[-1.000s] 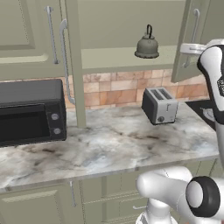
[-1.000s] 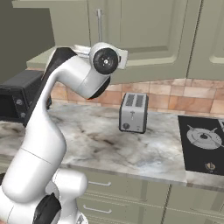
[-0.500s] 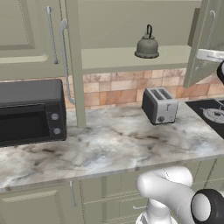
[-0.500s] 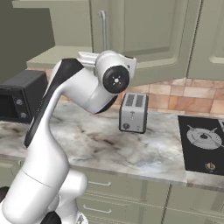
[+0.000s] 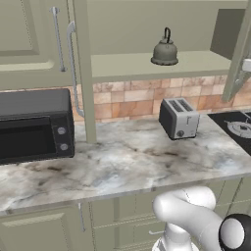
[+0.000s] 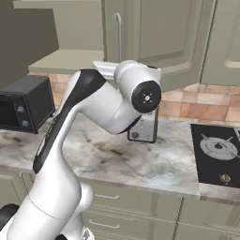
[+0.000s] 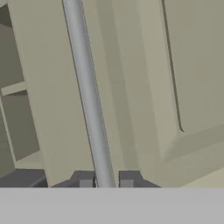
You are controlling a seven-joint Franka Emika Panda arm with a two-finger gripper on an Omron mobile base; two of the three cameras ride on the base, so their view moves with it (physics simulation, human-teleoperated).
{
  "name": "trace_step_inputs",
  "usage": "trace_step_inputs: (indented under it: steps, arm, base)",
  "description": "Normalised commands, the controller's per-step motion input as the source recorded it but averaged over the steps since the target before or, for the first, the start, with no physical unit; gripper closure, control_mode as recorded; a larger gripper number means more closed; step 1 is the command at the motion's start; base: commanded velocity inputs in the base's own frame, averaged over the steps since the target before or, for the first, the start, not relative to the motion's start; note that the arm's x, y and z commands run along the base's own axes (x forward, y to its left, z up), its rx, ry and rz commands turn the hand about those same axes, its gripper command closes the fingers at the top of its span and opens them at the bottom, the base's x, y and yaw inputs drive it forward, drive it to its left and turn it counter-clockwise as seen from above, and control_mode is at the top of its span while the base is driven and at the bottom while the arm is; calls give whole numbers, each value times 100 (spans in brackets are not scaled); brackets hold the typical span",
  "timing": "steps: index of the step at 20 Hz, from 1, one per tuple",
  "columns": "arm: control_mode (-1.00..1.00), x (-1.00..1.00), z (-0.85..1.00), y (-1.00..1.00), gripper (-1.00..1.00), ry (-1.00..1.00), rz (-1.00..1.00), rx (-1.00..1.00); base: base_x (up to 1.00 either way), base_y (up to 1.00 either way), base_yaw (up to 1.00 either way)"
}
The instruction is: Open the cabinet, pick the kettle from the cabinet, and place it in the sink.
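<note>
Even, diffuse rendered light is falling across all 3 views, with no glare. Soft shadows are lying under the toaster and inside the cabinet. The hand view is showing coarse, soft-edged detail at close range. Edges are showing no distortion.

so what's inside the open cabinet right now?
On the pale shelf of the cabinet stands the kettle, upright and alone. The far right of the shelf is hidden by the swung-open right door.
</note>
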Motion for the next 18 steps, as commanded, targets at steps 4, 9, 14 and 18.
trace_step_inputs:
  steps: [4,9,14,18]
  arm:
    - [-100,-40,11,-52,100,0,7,0]
    - [-100,-35,6,-49,100,0,6,0]
    - [-100,-9,-15,-4,100,0,2,-1]
    - [-100,1,-21,-1,-100,0,0,0]
  base:
    - [0,0,0]
    - [0,0,0]
    - [0,0,0]
    - [0,0,0]
